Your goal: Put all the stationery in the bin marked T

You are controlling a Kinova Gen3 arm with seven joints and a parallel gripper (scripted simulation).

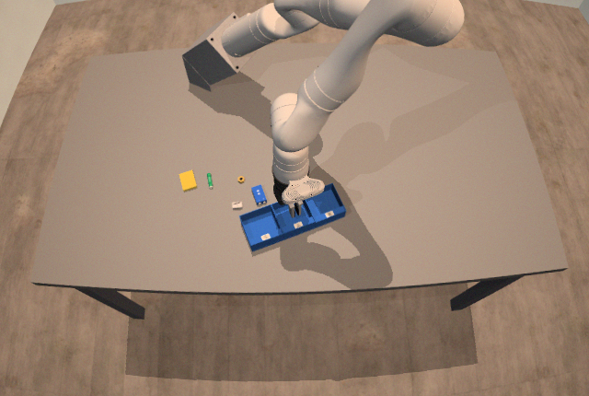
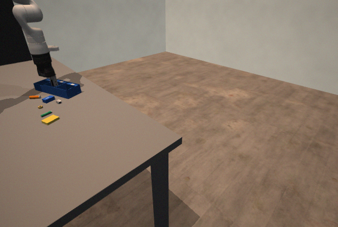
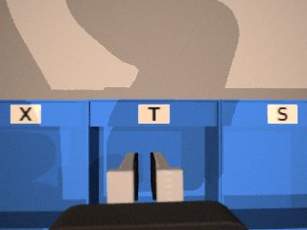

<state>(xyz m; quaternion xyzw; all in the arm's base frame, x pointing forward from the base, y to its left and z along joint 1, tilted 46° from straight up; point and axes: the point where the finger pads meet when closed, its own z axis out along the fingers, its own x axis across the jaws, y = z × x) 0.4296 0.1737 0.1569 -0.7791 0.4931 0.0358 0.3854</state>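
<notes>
My gripper [image 1: 294, 213] [image 2: 55, 84] [image 3: 144, 169] reaches down into the middle compartment, marked T [image 3: 153, 114], of the blue three-part bin [image 1: 275, 240] [image 2: 66, 91] [image 3: 120, 109]. Its fingers stand close together, and I see only the blue floor of the bin between them. To the left of the bin lie a yellow pad [image 1: 188, 180] [image 2: 50, 119], a green marker [image 1: 209, 180] [image 2: 46, 113], a small orange ring [image 1: 241, 179] [image 2: 40, 106], a blue box [image 1: 259, 193] [image 2: 48, 98] and a small white piece [image 1: 236, 204] [image 2: 58, 101]. An orange stick [image 2: 34, 96] lies near the bin; the arm hides it in the top view.
The compartments marked X [image 3: 25, 114] and S [image 3: 282, 114] flank the T compartment and look empty. The arm's base [image 1: 209, 56] stands at the back of the table. The table's edge [image 2: 152, 153] is far from the things.
</notes>
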